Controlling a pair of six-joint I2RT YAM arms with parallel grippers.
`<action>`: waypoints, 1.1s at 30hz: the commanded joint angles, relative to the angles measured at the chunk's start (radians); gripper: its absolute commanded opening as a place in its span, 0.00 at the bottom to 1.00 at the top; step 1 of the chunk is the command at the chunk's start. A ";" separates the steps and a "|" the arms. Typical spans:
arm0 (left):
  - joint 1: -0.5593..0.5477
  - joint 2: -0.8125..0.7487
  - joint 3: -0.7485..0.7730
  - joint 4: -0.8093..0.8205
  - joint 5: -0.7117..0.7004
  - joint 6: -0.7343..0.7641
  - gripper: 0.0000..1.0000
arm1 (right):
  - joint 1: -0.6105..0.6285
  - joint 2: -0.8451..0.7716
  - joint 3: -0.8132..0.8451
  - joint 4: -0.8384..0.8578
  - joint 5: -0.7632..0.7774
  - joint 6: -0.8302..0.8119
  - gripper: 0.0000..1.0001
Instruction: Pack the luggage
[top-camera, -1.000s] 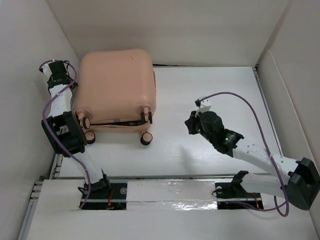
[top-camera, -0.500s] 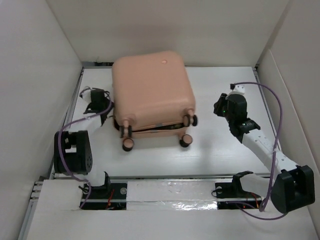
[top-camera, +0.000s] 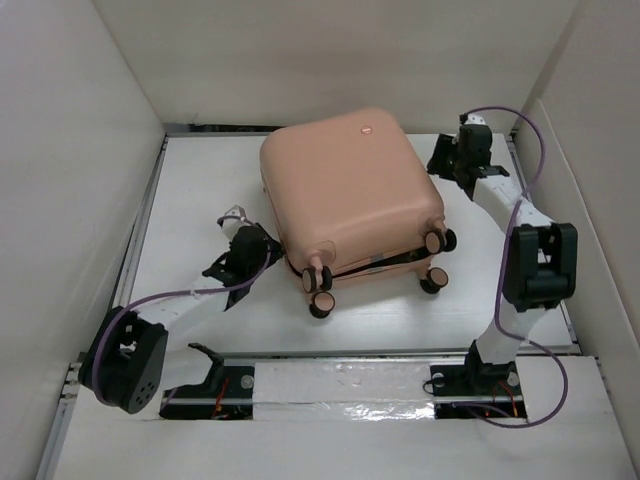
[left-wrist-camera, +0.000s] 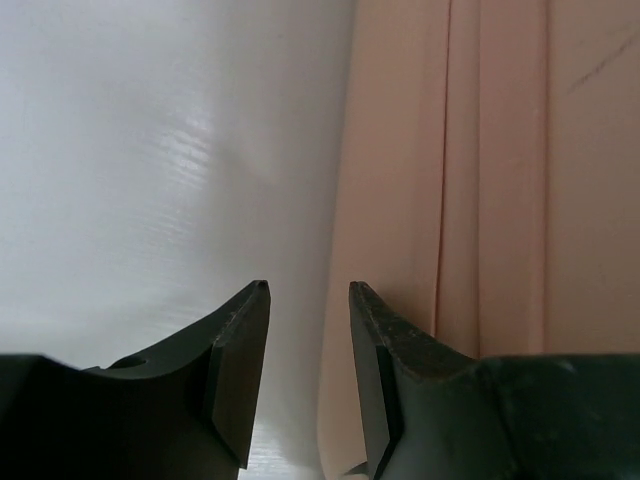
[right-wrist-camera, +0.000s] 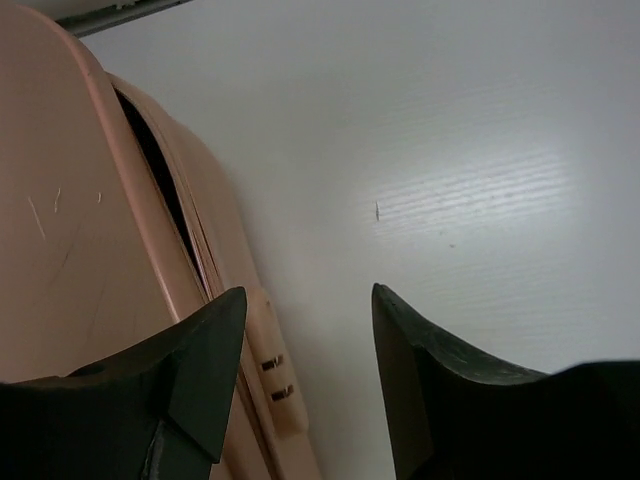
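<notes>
The luggage (top-camera: 350, 195), a salmon-pink hard-shell case, lies flat near the table's middle with its wheels (top-camera: 436, 241) toward the near edge. Its seam gapes a little, showing a dark slit (right-wrist-camera: 160, 170) above a small lock tab (right-wrist-camera: 275, 370). My left gripper (top-camera: 270, 248) is low at the case's near-left corner. In the left wrist view its jaws (left-wrist-camera: 308, 290) stand apart over bare table, and the right finger lies along the pink shell (left-wrist-camera: 500, 150). My right gripper (top-camera: 443, 165) is beside the far-right corner, open, its left finger next to the lock tab (right-wrist-camera: 308, 295).
White walls box the table (top-camera: 200, 190) in on the left, back and right (top-camera: 585, 200). A metal rail with both arm bases (top-camera: 340, 380) runs along the near edge. The right arm's elbow (top-camera: 540, 262) stands just right of the case's wheels.
The case has slid right toward the middle and turned slightly. The left arm stretched after it to its near-left corner. The right arm swung to the far right and its jaws opened.
</notes>
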 joint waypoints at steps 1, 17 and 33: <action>-0.117 0.023 -0.039 0.041 -0.085 0.000 0.35 | 0.138 0.104 0.145 -0.136 -0.237 -0.080 0.60; -0.700 0.158 0.071 0.029 -0.375 -0.157 0.35 | 0.407 0.343 0.679 -0.384 -0.173 -0.154 0.73; -1.027 -0.309 0.364 -0.843 -0.907 -0.336 0.62 | 0.080 -0.436 0.031 -0.095 -0.159 -0.019 0.61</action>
